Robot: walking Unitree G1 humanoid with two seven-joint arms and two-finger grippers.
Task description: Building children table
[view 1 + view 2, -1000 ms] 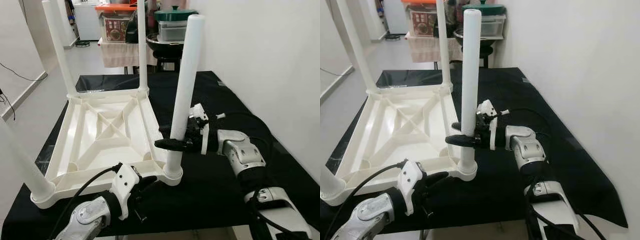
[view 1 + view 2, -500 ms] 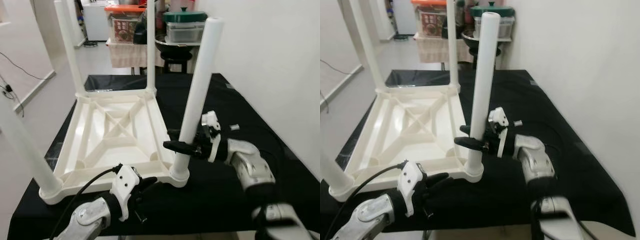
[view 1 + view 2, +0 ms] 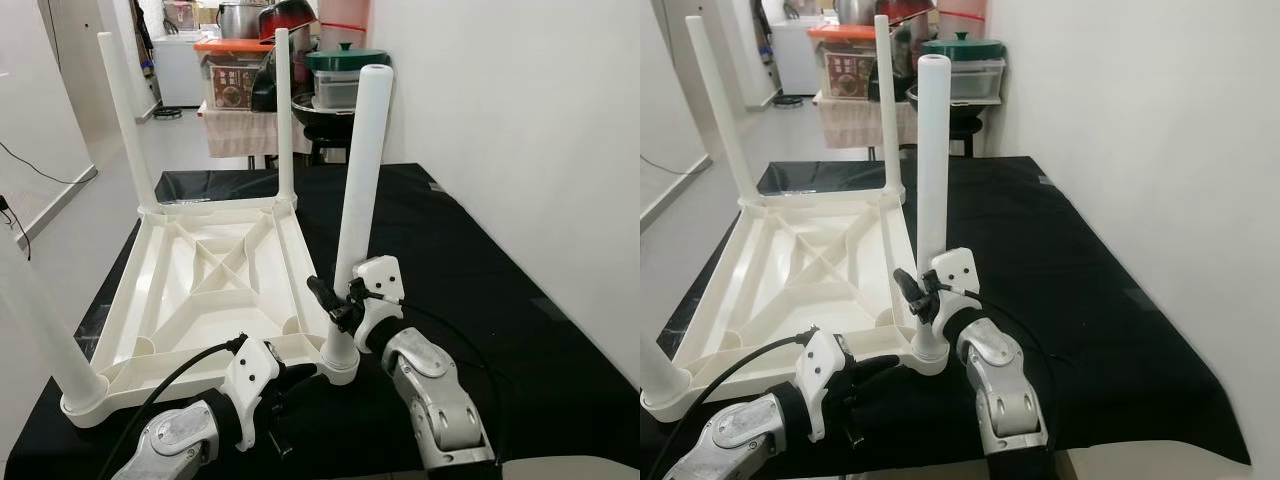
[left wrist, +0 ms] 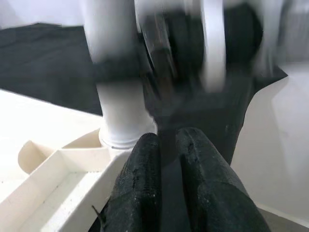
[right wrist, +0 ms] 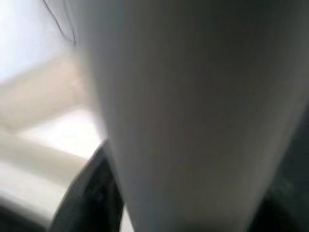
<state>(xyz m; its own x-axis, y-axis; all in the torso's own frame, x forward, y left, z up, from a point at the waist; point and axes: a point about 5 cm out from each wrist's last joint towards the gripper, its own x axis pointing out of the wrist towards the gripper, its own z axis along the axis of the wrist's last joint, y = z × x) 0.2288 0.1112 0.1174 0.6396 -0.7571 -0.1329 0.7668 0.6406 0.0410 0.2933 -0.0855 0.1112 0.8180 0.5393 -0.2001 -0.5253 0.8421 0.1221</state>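
The right gripper has its jaws around the lower part of the near-right white plastic cylindrical table leg, one black finger showing on the leg's left side — in the right wrist view the leg's white surface sits right against the camera, so the jaws look closed on it. The left gripper rests low at the front edge with its jaws slightly apart, holding nothing, their tips just beside the round corner socket where that leg stands. The leg stands upright in the socket of the upturned white plastic children's table top, which lies ribbed underside up on the black-covered tabletop; three other legs stand at the remaining corners. The step in hand seems to be seating this last leg. Next it likely wants a firm push or twist downward — with the left jaws bracing the frame so it does not slide.
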